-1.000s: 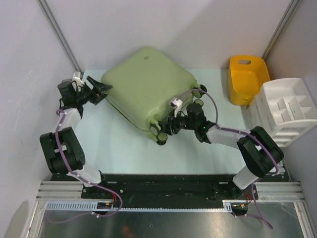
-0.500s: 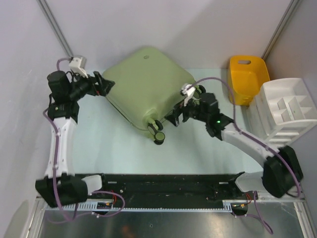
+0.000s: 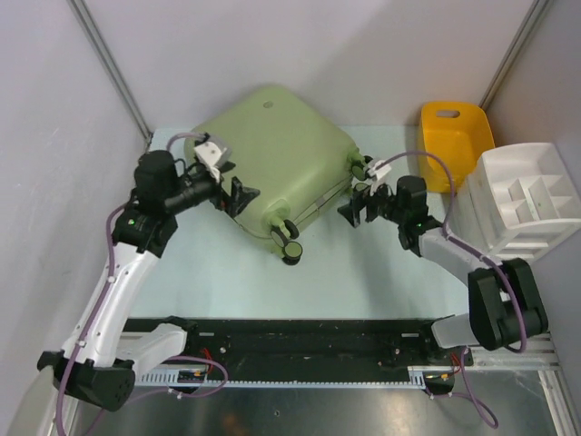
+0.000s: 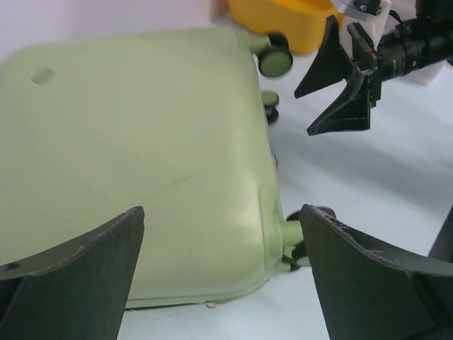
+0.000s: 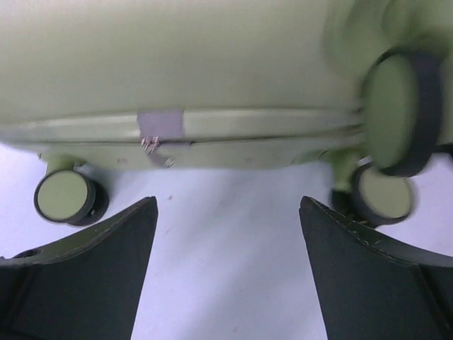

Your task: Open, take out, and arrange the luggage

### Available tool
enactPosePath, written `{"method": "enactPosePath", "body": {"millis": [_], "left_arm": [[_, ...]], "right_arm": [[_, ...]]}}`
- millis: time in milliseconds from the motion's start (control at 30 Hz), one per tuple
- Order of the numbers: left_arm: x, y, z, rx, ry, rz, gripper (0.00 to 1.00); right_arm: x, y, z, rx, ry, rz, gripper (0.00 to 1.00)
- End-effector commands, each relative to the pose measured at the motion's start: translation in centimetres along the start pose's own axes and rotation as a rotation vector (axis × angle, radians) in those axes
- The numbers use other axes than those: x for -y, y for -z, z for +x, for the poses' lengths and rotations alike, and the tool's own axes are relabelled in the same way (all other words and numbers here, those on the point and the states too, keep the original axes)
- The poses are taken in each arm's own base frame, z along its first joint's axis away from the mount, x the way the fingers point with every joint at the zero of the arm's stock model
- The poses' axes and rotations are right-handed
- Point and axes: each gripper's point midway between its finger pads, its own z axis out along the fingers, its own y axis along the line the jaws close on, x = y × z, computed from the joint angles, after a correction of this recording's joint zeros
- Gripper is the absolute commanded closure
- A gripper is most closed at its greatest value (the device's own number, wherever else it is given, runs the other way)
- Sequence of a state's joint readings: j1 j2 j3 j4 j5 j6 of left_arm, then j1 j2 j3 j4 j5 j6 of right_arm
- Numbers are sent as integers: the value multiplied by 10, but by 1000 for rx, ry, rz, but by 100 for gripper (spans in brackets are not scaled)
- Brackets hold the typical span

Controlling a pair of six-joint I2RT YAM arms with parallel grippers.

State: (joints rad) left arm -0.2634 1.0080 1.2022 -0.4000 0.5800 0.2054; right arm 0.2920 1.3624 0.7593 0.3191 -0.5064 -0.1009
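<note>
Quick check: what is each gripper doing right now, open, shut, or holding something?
Left gripper: open, holding nothing, over the luggage shell.
Right gripper: open, holding nothing, facing the luggage's zipper edge.

My left gripper (image 4: 221,210) hangs wide open over the sage-green suitcase (image 4: 134,163); the right gripper (image 4: 304,113) gapes beyond its wheels (image 4: 276,60)

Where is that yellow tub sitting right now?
In the overhead view, the yellow tub stands toward the far right of the table, between the green suitcase and the white divided tray, just beyond the right gripper.
</note>
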Motion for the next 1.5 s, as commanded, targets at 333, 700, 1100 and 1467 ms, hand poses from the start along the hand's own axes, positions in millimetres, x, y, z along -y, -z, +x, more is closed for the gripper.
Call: {"method": "enactPosePath", "body": {"millis": [333,700,1100,1467], "left_arm": [[52,-18,44,-81,-276,175,7],[65,-23,53,-100,-366,222,9],[77,-27,73,-234,-514,302,4],[98,-33,80,-252,-816,406,3]], "right_arm": [[-65,-57,28,160,193,-88,33],[-53,-76,27,210,197,-37,51],[-58,-80,13,263,201,-68,93],[-56,-71,14,251,224,-81,100]]}}
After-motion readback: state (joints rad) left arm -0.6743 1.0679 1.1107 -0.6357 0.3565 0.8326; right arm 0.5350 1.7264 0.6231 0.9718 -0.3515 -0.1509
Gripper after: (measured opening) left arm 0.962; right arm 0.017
